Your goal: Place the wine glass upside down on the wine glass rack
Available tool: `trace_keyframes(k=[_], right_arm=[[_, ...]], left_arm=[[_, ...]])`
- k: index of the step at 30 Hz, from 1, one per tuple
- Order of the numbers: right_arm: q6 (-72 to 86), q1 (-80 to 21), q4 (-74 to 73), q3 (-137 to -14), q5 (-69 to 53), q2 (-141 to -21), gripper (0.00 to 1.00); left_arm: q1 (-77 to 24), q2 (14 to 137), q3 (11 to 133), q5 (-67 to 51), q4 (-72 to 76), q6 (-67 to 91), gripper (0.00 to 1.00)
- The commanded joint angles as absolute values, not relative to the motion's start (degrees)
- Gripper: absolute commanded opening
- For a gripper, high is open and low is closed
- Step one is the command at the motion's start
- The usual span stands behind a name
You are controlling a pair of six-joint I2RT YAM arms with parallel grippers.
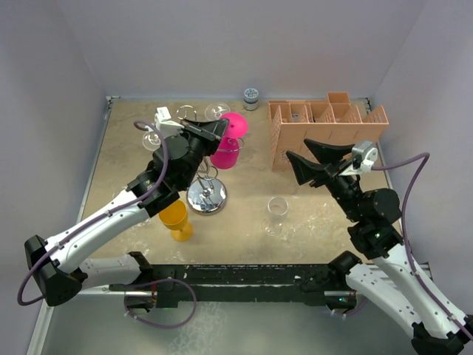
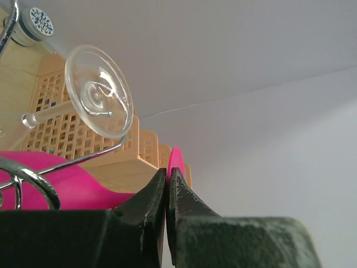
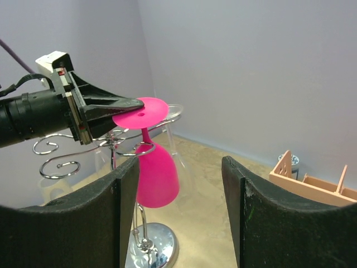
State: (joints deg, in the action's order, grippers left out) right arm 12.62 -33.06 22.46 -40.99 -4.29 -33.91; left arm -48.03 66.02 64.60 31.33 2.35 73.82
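Note:
The pink wine glass (image 3: 157, 177) hangs upside down, its stem inside a curled arm (image 3: 143, 148) of the silver wine glass rack (image 1: 206, 197). My left gripper (image 1: 220, 132) is shut on the rim of the glass's flat pink foot (image 3: 143, 111). In the left wrist view the pink foot (image 2: 176, 159) sticks out between the closed jaws of that gripper (image 2: 168, 174). My right gripper (image 1: 301, 160) stands open and empty, off to the right of the rack. Through its spread fingers (image 3: 129, 178) I see the pink glass and the mirrored base (image 3: 159, 250).
Clear glasses hang on other rack arms (image 1: 151, 137), one with its foot (image 2: 100, 92) close to my left wrist. A yellow cup (image 1: 176, 220) stands by the base, a clear glass (image 1: 276, 215) mid-table. The orange slotted box (image 1: 325, 127) and a small jar (image 1: 251, 97) stand at the back.

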Motion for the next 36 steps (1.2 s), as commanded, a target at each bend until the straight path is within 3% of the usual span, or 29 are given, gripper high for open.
trace_keyframes(k=[1,25,36], right_arm=[[14.0,-33.0,25.1,-41.2,-2.3,-33.2,0.63],[15.1,-33.0,24.2,-40.5,-0.9,-32.5,0.63],[16.3,-33.0,23.6,-39.5,2.4,-30.6,0.63]], left_arm=[[-47.8,63.7,63.8,33.9,4.8,76.1,0.0],[-47.8,57.2,56.6,26.0,6.1,84.5,0.0],[-47.9,57.2,59.1,21.3,3.9,80.2,0.0]])
